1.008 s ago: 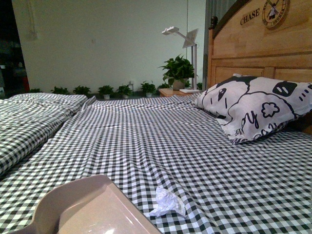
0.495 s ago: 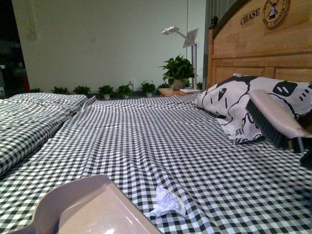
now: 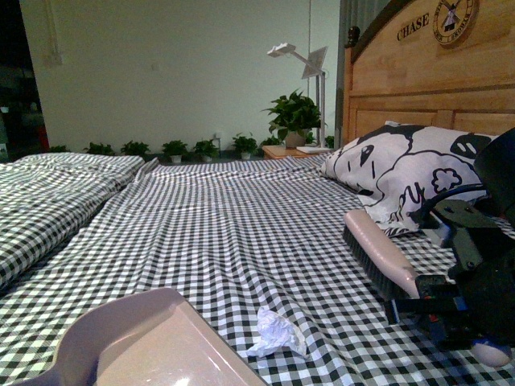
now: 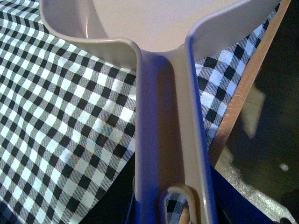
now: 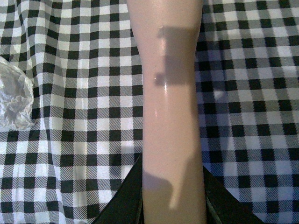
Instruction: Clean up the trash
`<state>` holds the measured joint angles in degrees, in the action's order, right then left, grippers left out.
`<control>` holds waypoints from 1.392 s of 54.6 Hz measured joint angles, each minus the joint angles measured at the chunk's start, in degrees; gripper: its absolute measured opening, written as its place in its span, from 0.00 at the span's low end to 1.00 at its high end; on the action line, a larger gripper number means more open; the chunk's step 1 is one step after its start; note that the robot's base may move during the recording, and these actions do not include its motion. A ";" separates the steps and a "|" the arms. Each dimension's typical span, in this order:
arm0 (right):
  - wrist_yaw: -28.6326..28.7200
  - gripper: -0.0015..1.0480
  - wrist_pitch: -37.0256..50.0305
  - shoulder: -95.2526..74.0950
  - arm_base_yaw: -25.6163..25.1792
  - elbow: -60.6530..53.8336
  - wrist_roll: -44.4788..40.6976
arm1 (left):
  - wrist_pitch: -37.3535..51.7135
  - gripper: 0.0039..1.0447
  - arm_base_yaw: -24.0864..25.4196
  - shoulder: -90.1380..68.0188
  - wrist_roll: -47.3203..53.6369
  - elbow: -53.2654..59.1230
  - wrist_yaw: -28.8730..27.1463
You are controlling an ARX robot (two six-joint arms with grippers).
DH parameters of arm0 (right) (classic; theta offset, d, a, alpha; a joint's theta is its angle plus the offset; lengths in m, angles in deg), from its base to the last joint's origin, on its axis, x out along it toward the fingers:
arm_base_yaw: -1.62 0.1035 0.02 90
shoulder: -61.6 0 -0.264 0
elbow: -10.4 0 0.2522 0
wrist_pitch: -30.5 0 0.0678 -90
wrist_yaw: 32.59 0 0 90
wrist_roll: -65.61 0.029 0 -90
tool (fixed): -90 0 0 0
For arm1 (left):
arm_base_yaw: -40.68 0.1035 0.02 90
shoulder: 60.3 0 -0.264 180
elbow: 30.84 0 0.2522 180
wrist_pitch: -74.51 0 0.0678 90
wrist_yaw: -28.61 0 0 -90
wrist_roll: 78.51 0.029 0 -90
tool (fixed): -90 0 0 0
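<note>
The trash, a small crumpled white wad (image 3: 276, 332), lies on the checked bedsheet near the front; it also shows at the edge of the right wrist view (image 5: 14, 99). The beige dustpan (image 3: 149, 342) sits just left of it, its open side towards the wad. My left gripper (image 4: 174, 205) is shut on the dustpan's handle (image 4: 163, 126). My right gripper (image 3: 434, 299) is shut on the beige brush (image 3: 378, 251), held low over the sheet to the right of the wad, dark bristles down. The brush handle (image 5: 170, 116) fills the right wrist view.
A large black-and-white printed pillow (image 3: 410, 173) leans on the wooden headboard (image 3: 426, 72) at the right. A folded checked quilt (image 3: 48, 193) lies at the left. The bed's wooden side rail (image 4: 247, 79) runs beside the dustpan handle.
My right arm has come into view from the right and dropped, carrying the brush from pillow height down and leftwards towards the wad. The dustpan and wad have stayed put.
</note>
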<state>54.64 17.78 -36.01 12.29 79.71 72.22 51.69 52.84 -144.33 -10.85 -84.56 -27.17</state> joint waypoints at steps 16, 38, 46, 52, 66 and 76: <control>-0.42 0.19 -0.35 -4.42 3.43 1.66 -0.20 | 0.00 0.25 0.00 0.00 0.00 0.00 0.00; -0.59 0.19 -2.34 -6.64 7.45 2.47 0.07 | 0.00 0.25 0.00 0.00 0.00 0.00 0.00; -0.57 0.19 -5.03 -6.47 9.29 2.40 1.40 | 0.00 0.25 0.00 0.00 0.00 0.00 0.00; -0.37 0.19 -7.34 -5.40 10.73 2.10 2.51 | 0.00 0.25 0.00 0.00 0.00 0.00 0.00; 1.38 0.19 -10.69 -2.58 14.10 1.99 6.23 | 0.00 0.25 0.00 0.00 0.00 0.00 0.00; 3.45 0.19 -13.51 -0.81 16.68 1.99 10.64 | 0.00 0.25 0.00 0.00 0.00 0.00 0.00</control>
<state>58.09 4.27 -36.81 28.97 81.70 82.86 51.69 52.84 -144.33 -10.85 -84.56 -27.17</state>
